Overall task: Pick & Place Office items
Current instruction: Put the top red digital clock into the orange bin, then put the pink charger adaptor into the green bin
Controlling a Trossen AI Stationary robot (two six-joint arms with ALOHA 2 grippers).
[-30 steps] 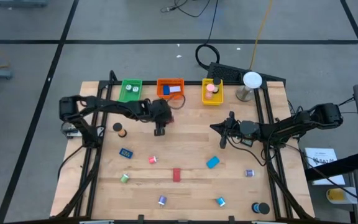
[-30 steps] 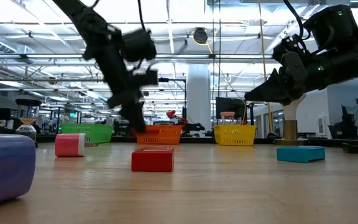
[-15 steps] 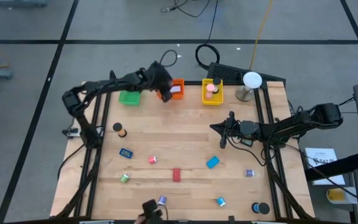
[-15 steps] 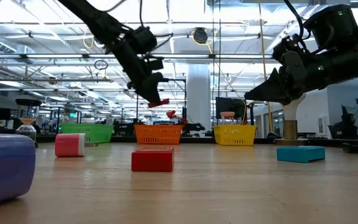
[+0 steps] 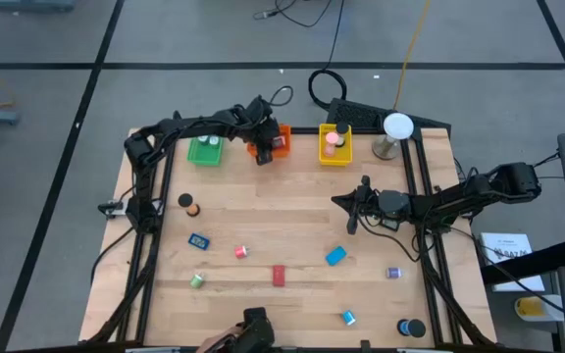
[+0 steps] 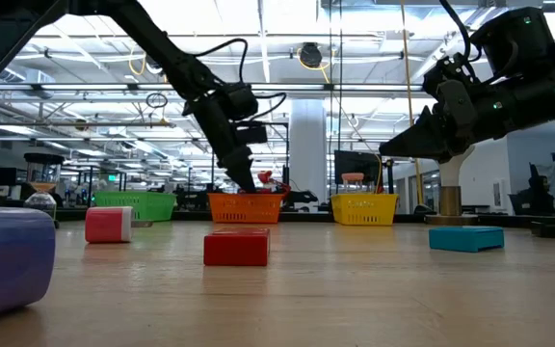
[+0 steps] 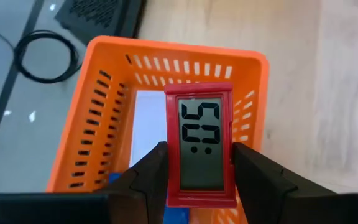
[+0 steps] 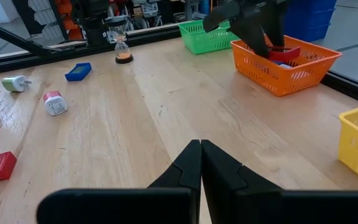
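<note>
Left gripper (image 7: 199,163) grasps a red clock (image 7: 200,144) above the orange tray (image 7: 104,93). Right gripper (image 8: 201,163), fingers pressed together and empty, waits over the table (image 5: 292,221). Other items lie scattered there.

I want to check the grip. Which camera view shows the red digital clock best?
The left wrist view: the red clock fills it, clamped between the left gripper fingers above the orange tray. In the high, low and right wrist views it is only a small red patch.

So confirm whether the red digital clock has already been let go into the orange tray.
No, the left gripper grips the red digital clock above the orange tray.
</note>
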